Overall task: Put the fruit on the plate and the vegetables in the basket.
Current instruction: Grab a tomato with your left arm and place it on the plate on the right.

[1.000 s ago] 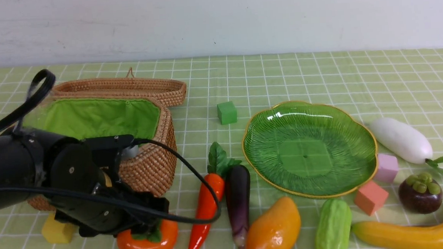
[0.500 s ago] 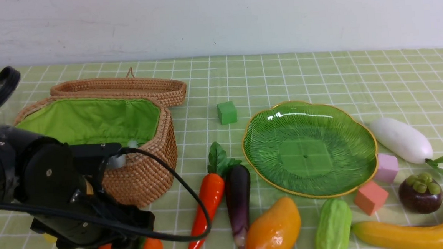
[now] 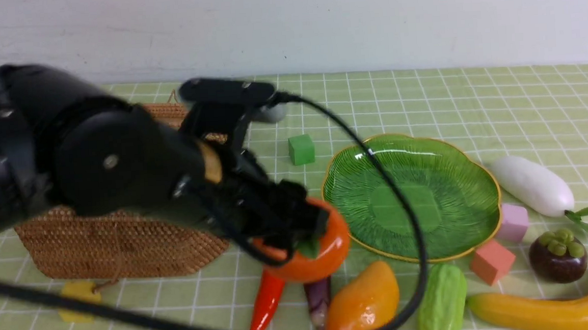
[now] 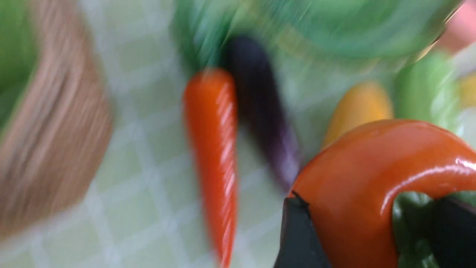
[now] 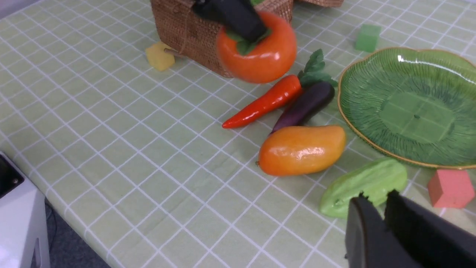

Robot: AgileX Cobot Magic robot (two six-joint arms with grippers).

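Observation:
My left gripper (image 3: pixel 303 228) is shut on the orange persimmon (image 3: pixel 325 257) and holds it in the air over the carrot (image 3: pixel 265 303) and eggplant (image 3: pixel 318 296), just left of the green plate (image 3: pixel 411 198). The left wrist view shows the fingers (image 4: pixel 299 234) clamped on the persimmon (image 4: pixel 353 167). The mango (image 3: pixel 364 303), gourd (image 3: pixel 442 301), banana (image 3: pixel 543 313), mangosteen (image 3: pixel 557 258) and radish (image 3: pixel 530 183) lie on the table. The wicker basket (image 3: pixel 125 244) stands at left, half hidden by the arm. My right gripper (image 5: pixel 375 197) is slightly open and empty beside the gourd (image 5: pixel 364 184).
A green cube (image 3: pixel 301 149) sits behind the plate. A pink cube (image 3: pixel 513 222) and a salmon cube (image 3: pixel 491 261) sit at its right front. A yellow cube (image 3: pixel 79 299) lies in front of the basket. The left arm's cable hangs across the front.
My left gripper has lifted the persimmon off the table at front left and carried it up and to the right, close to the plate's left rim.

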